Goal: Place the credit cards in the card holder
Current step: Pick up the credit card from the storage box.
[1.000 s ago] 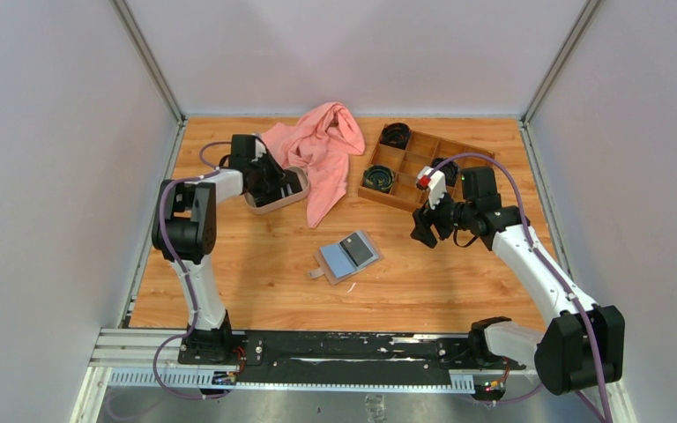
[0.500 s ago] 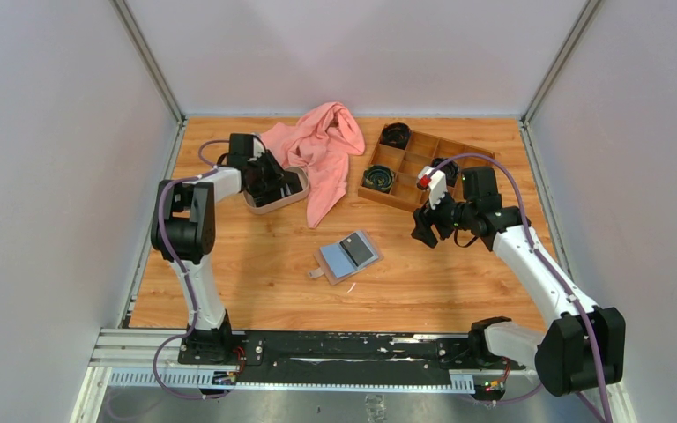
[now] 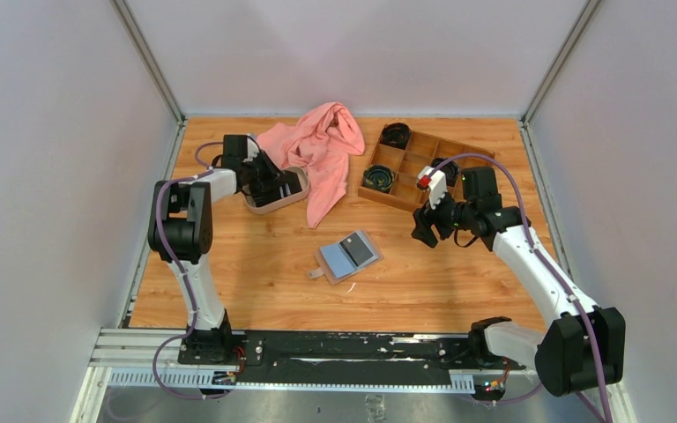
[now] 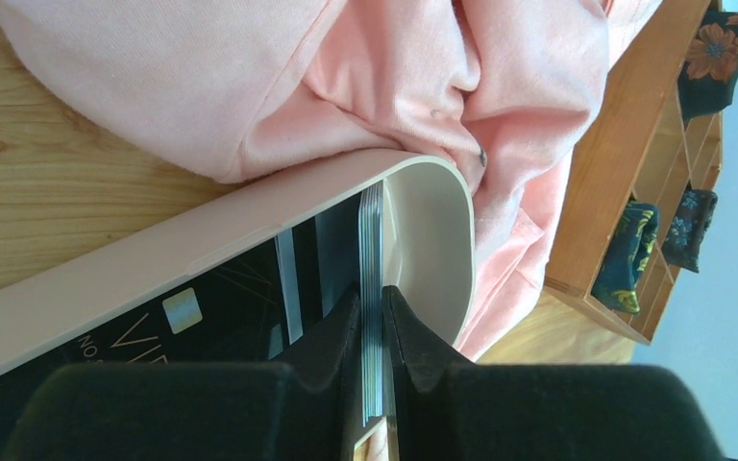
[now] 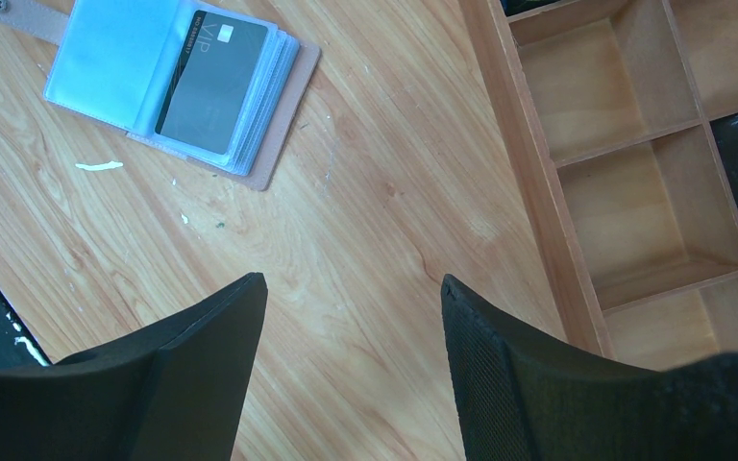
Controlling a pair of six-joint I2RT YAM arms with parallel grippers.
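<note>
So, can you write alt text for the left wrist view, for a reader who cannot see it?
The left gripper pinches a thin stack of cards, seen edge-on, in a beige tray where a black card lies flat. A pink cloth lies against the tray's rim, and a wooden box stands at the right.

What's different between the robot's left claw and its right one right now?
The left gripper is pinched on a thin stack of credit cards in the beige tray; the right gripper stands wide open, empty. The left is down in the tray; the right hangs over the table near the wooden box. Both are black and two-fingered.
</note>
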